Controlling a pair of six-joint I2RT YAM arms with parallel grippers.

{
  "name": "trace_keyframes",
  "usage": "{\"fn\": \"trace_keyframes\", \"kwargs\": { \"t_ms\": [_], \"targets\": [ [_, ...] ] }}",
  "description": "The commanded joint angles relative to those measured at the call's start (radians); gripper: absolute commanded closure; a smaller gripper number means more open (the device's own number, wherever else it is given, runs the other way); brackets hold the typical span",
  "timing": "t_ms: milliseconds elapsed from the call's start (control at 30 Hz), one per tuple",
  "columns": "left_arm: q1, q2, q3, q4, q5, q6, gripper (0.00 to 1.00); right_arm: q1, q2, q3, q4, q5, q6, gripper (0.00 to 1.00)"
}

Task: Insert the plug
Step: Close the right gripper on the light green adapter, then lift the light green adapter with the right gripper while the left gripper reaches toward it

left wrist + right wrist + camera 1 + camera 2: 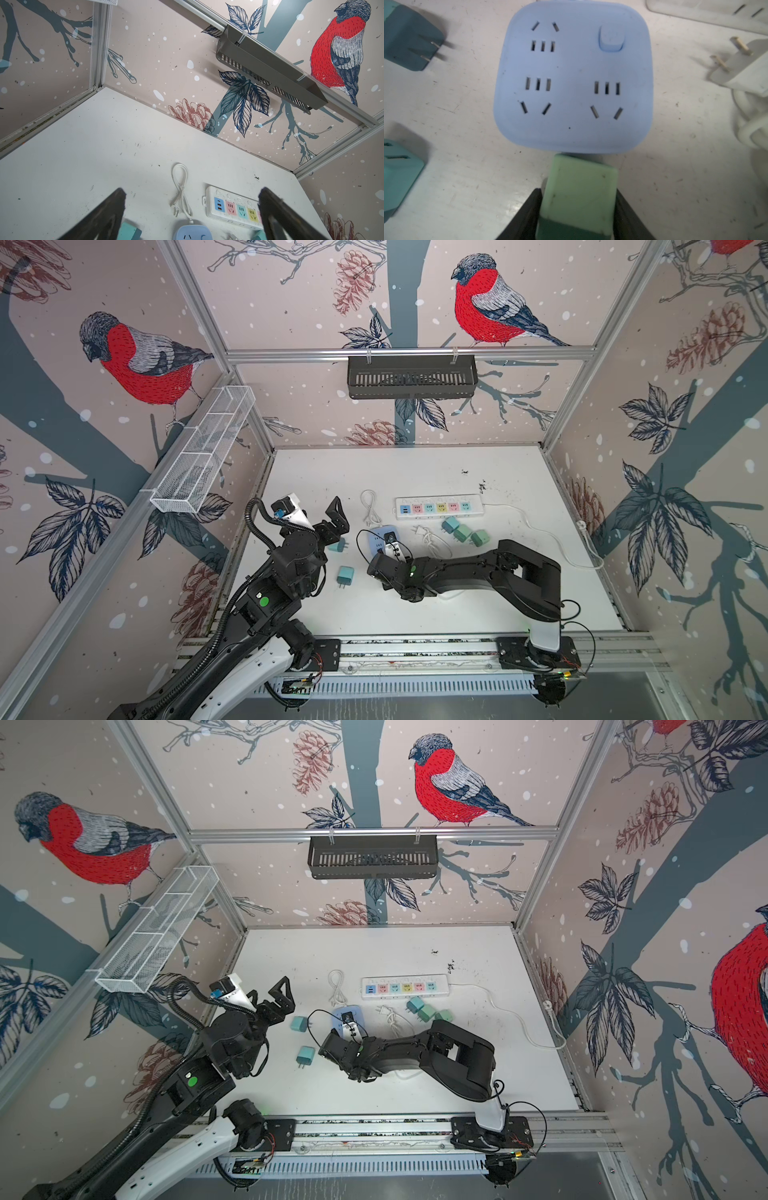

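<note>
Green plug [580,182] is gripped on both sides by the right tool [578,197], at the near edge of the blue socket block [571,83] in the middle of the surface [467,176]. The step looks like alignment. Next, its prongs must meet one slot set squarely. The prongs are hidden, and its long axis seems to run along the fingers. The left tool [192,193] gapes wide, empty.

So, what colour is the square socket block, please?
Socket block: pale blue, best in right wrist view.
</note>
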Motion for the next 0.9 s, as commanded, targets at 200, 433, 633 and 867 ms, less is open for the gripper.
{"fn": "trace_keyframes", "kwargs": {
  "t_ms": [200, 433, 633, 867],
  "targets": [
    [0.003, -0.017, -0.009, 0.019, 0.016, 0.012, 0.01, 0.007, -0.019, -0.012, -0.039, -0.005, 0.005, 0.7],
    [0.002, -0.067, -0.061, 0.093, 0.09, 0.045, 0.01, 0.017, -0.18, -0.02, -0.085, 0.042, -0.094, 0.8],
    [0.002, -0.126, -0.092, 0.136, 0.182, 0.099, 0.01, 0.012, -0.432, -0.05, -0.092, 0.205, -0.223, 0.87],
    [0.002, -0.155, -0.138, 0.222, 0.328, 0.165, 0.01, -0.056, -0.761, -0.238, 0.177, 0.296, -0.457, 0.95]
  ]
}}
